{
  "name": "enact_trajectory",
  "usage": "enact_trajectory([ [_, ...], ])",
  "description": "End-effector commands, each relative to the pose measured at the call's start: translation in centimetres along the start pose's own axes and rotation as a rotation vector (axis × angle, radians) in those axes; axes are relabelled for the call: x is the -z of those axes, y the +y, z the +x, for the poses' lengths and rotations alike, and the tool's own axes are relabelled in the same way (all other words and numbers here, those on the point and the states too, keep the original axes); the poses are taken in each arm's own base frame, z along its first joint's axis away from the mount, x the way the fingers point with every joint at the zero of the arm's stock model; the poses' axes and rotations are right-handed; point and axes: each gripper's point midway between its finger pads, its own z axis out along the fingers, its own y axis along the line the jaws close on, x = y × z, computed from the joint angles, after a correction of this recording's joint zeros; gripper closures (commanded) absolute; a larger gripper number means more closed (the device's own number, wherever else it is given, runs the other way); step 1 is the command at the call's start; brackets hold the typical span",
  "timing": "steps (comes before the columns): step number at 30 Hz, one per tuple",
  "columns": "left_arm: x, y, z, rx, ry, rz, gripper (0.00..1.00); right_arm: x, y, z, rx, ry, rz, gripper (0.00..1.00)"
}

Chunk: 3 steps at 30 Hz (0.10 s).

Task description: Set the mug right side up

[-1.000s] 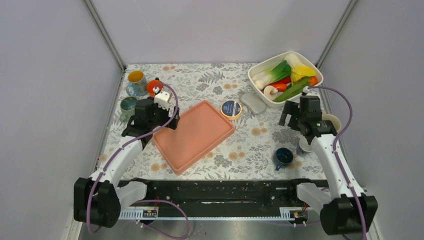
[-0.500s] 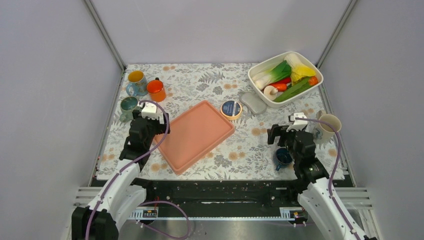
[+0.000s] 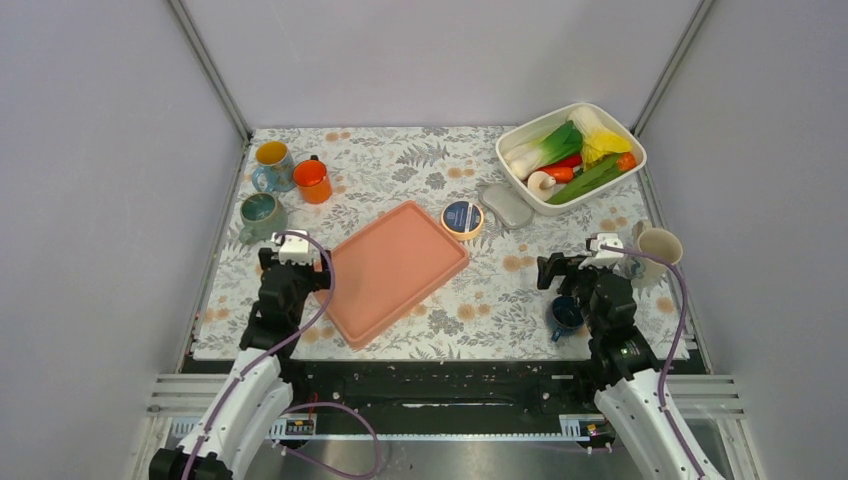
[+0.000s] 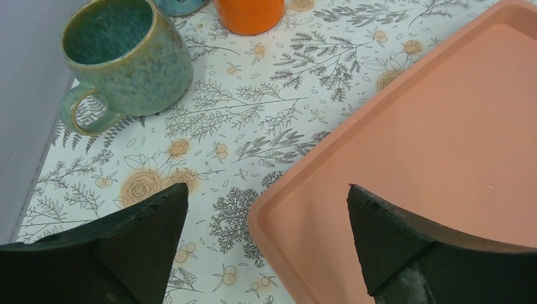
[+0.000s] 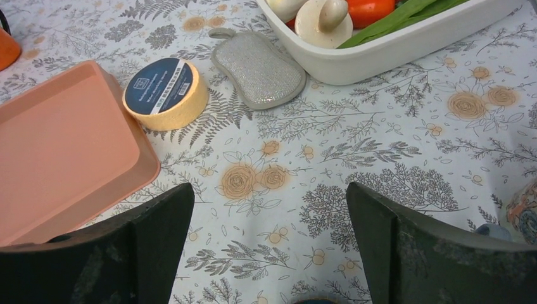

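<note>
Several mugs stand open side up: a dark blue mug near my right arm, a cream mug at the right edge, and a teal mug, an orange mug and a yellow-lined mug at the left. My right gripper is open and empty, just beyond the dark blue mug, whose rim peeks in at the bottom of the right wrist view below the gripper. My left gripper is open and empty, below the teal mug.
A pink tray lies mid-table, its corner between my left fingers. A tape roll, a grey sponge and a white basin of vegetables sit at the back right.
Both arms have drawn back toward the near edge. The right gripper has left the cream mug, which stands upright. The left gripper has moved away from the orange mug.
</note>
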Motion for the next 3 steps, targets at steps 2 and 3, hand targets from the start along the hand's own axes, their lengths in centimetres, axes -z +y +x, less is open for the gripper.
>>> enact_trajectory([
  [2,-0.03,0.51,-1.31,-0.027,-0.074,-0.017,0.01,0.16,0.70,-1.33,-0.020,-0.044,-0.029,0.01],
  [3,0.03,0.40,-1.48,-0.030,-0.077,-0.010,0.01,0.20,0.71,-1.43,-0.022,-0.051,-0.030,0.01],
])
